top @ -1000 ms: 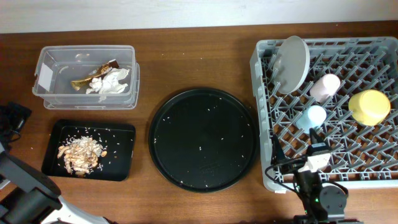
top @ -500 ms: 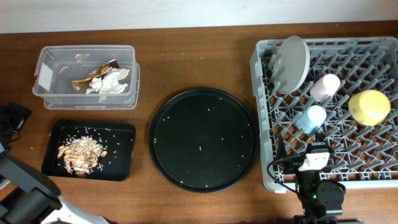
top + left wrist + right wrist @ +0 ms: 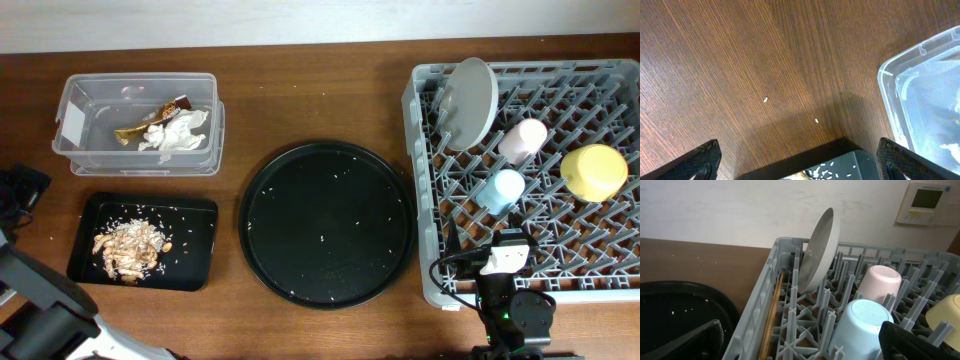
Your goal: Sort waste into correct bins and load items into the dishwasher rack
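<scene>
The grey rack [image 3: 412, 100] at the right holds the grey plate [image 3: 470, 100] on edge, the pink cup [image 3: 523, 138], the blue cup [image 3: 503, 188] and the yellow bowl [image 3: 593, 170]. In the right wrist view the wooden chopsticks [image 3: 772, 315] lie along the rack's left wall. My right gripper [image 3: 805, 340] is open and empty at the rack's front edge, just short of the blue cup [image 3: 860, 325]. The clear tub [image 3: 140, 165] holds the tissue [image 3: 180, 132] and wrapper [image 3: 150, 118]. The black tray [image 3: 195, 250] holds food scraps [image 3: 128, 245]. My left gripper [image 3: 800, 162] is open and empty above that tray's corner [image 3: 840, 160].
A large round black tray [image 3: 325, 225] with a few crumbs sits mid-table, close to the rack's left wall. Loose crumbs lie on the wood near the tub [image 3: 920, 100]. My left arm [image 3: 40, 300] fills the front left corner. A black cable lies at the left edge.
My right arm has drawn back slightly toward the table's front edge, then stopped. The left arm and all objects have not moved.
</scene>
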`<state>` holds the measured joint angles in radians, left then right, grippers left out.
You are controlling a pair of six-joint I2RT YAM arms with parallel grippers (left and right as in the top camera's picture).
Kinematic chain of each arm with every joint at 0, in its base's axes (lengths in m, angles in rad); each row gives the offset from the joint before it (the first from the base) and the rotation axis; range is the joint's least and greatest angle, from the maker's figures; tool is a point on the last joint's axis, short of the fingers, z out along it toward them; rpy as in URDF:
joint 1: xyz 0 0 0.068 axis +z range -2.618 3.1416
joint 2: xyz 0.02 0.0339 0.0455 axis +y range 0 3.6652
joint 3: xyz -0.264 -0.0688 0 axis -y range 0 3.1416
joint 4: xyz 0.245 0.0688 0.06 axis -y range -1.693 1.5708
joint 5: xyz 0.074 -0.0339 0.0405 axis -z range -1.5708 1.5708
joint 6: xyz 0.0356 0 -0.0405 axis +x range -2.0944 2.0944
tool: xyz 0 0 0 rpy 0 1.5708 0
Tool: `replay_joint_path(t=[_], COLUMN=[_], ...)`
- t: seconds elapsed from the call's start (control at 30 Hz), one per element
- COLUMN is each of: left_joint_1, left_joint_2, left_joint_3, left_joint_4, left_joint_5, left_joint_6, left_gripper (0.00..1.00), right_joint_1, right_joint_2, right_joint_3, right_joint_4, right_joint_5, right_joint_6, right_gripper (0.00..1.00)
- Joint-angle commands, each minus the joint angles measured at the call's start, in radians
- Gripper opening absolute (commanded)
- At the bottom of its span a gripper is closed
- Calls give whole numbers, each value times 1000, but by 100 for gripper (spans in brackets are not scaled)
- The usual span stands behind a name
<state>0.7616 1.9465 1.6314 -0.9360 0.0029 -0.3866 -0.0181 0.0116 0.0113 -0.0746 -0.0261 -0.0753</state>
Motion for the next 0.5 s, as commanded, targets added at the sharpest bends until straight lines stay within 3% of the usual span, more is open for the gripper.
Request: replay_joint_path(t=[0.0,0.13,0.2,0.3,0.4,0.47], left_joint_1=[0,-135,-277,-415,-468,-525], left_joint_2=[-182,-496,-646,-782,-877,-977], left_joint_3=[2,2,1,-14,-57,-211], left_joint_4=[-1,-1,56,48,-112,-146], left_joint_5=[0,0,-179,-183,-196,-248], left_joint_6=[-6,-5,-5,-5,-9,-9], left_gripper=[99,100,99,99,99,99], right_joint_1=[6,6,6,6,6,6], right_joint_2=[-8,-8,-8,-8,-8,-8], right_joint_3=[-6,-6,-6,-6,-6,-6], right_joint_4=[-5,-5,-5,-5,-5,-5], right_joint_5=[12,12,12,12,12,12], right_joint_6=[1,1,1,1,1,1], right_gripper=[98,98,98,98,98,98])
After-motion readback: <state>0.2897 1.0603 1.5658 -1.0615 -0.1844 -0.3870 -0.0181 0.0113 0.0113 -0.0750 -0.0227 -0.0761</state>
